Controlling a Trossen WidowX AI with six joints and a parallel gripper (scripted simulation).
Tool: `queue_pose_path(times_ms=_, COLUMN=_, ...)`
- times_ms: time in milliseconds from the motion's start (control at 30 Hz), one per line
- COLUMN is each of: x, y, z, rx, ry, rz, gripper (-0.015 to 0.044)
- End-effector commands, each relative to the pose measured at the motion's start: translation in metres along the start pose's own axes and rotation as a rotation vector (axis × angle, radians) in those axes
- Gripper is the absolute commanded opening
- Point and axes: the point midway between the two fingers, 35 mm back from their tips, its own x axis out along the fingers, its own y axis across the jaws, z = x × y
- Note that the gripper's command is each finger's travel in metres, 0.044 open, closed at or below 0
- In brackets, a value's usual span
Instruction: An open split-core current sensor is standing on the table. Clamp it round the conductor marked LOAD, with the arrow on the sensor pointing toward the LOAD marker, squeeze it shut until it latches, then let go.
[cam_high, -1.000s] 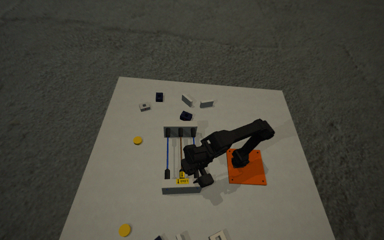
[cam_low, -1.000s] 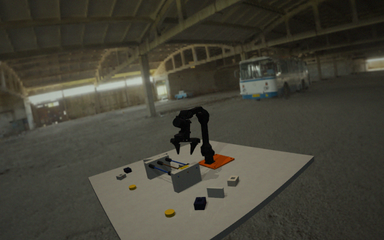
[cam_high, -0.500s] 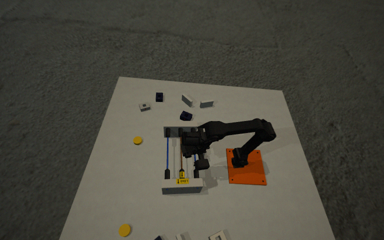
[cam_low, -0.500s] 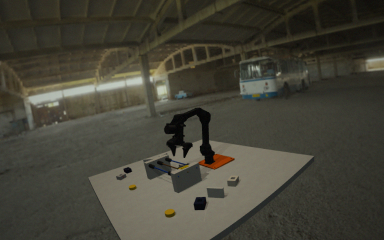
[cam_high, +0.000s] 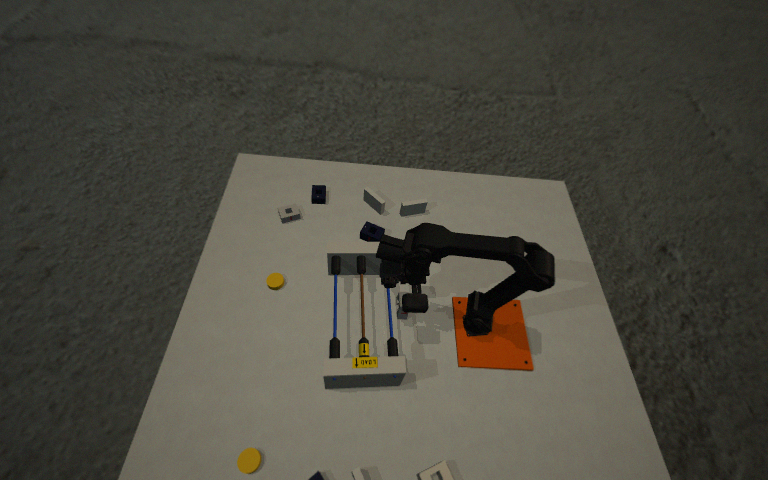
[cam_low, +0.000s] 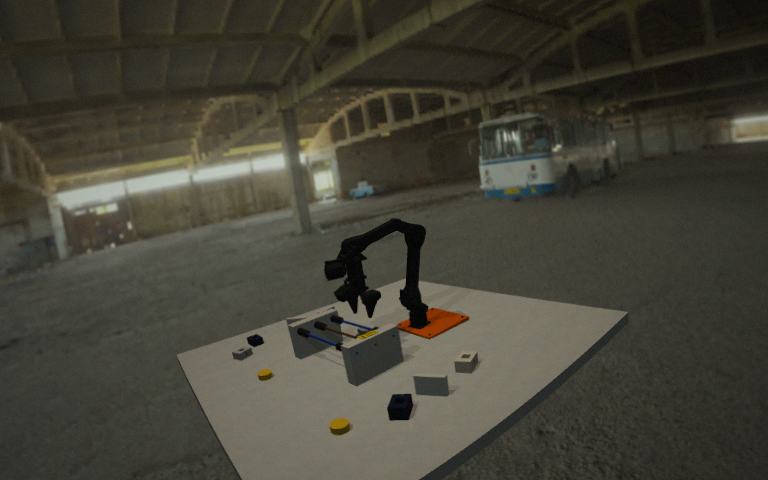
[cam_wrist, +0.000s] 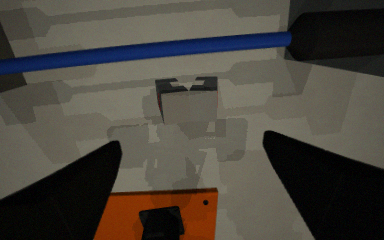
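Sensor (cam_high: 402, 313) (cam_wrist: 190, 106), one, stands open on the counter (cam_high: 203, 362) (cam_low: 271, 447) (cam_wrist: 235, 177), just beside the nearer of two blue conductors (cam_high: 335, 308) (cam_low: 322, 339) (cam_wrist: 145, 51). Your claw (cam_high: 408, 272) (cam_low: 363, 313) (cam_wrist: 193, 142) is spread, holding nothing. You have everything left: grasping, arrow-matched clamping, latching, release. You have one brown LOAD conductor (cam_high: 362, 308) (cam_low: 339, 331), two end blocks (cam_high: 365, 379) (cam_low: 373, 355), two yellow discs (cam_high: 275, 280) (cam_low: 265, 374), three navy blocks (cam_high: 318, 194) (cam_low: 400, 406), two pale holed blocks (cam_high: 290, 215) (cam_low: 466, 365), three pale slabs (cam_high: 413, 208) (cam_low: 431, 385).
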Motion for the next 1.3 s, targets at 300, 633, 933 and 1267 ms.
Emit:
queue_pose_path(times_ms=300, x=0.021, y=0.0, z=0.0, rx=-0.001, ry=0.005, rz=0.007, gripper=0.044)
queue_pose_path(times_ms=633, x=0.038, y=0.0, z=-0.001, rx=-0.001, ry=0.005, rz=0.007, gripper=0.044)
queue_pose_path(times_ms=933, x=0.052, y=0.0, z=-0.002, rx=-0.001, ry=0.005, rz=0.007, gripper=0.044)
queue_pose_path(times_ms=1267, x=0.055, y=0.0, z=-0.001, rx=-0.002, ry=0.003, rz=0.001, gripper=0.0335)
